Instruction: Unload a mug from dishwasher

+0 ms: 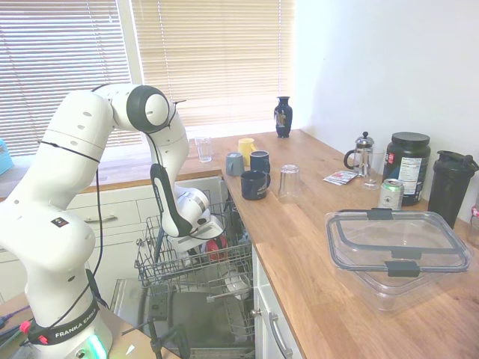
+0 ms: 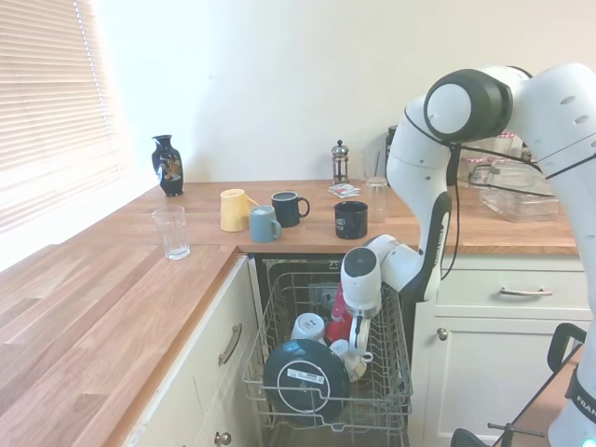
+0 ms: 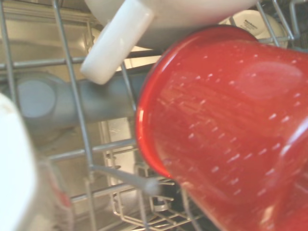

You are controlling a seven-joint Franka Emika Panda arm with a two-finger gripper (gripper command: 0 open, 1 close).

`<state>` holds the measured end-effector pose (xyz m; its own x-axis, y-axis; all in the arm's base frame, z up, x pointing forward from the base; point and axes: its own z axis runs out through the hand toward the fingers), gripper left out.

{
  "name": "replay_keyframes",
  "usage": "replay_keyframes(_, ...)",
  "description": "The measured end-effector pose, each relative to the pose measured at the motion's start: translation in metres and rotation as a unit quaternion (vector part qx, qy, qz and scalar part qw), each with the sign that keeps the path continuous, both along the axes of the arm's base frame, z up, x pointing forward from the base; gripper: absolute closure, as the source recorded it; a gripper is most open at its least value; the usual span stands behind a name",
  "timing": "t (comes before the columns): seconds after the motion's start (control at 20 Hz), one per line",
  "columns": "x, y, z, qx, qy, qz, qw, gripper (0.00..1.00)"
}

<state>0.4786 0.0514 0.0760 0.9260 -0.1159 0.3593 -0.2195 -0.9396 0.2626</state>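
The red mug (image 3: 226,134) fills most of the wrist view, lying tilted among the rack wires under a white cup (image 3: 125,33). In the second exterior view the mug (image 2: 339,317) sits in the pulled-out wire rack (image 2: 279,396) of the dishwasher, right beside my gripper (image 2: 358,328), which reaches down into the rack. The first exterior view shows the mug (image 1: 216,247) just past my gripper (image 1: 197,238). The rack wires and my own hand hide how the gripper meets the mug.
A white cup (image 2: 307,326) and a dark round dish (image 2: 303,372) share the rack. The counter above holds a yellow mug (image 2: 233,209), blue mugs (image 2: 291,207), a glass (image 2: 170,231), a vase (image 2: 168,165) and a clear plastic container (image 1: 397,247).
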Motion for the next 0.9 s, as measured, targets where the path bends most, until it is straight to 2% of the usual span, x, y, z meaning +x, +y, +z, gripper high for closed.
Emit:
replay_keyframes(0.45, 0.008, -0.007, 0.010, -0.004, -0.016, 0.004, 0.9999, 0.00)
replay_keyframes(0.9, 0.014, -0.004, 0.001, -0.005, -0.015, 0.015, 0.9998, 0.00)
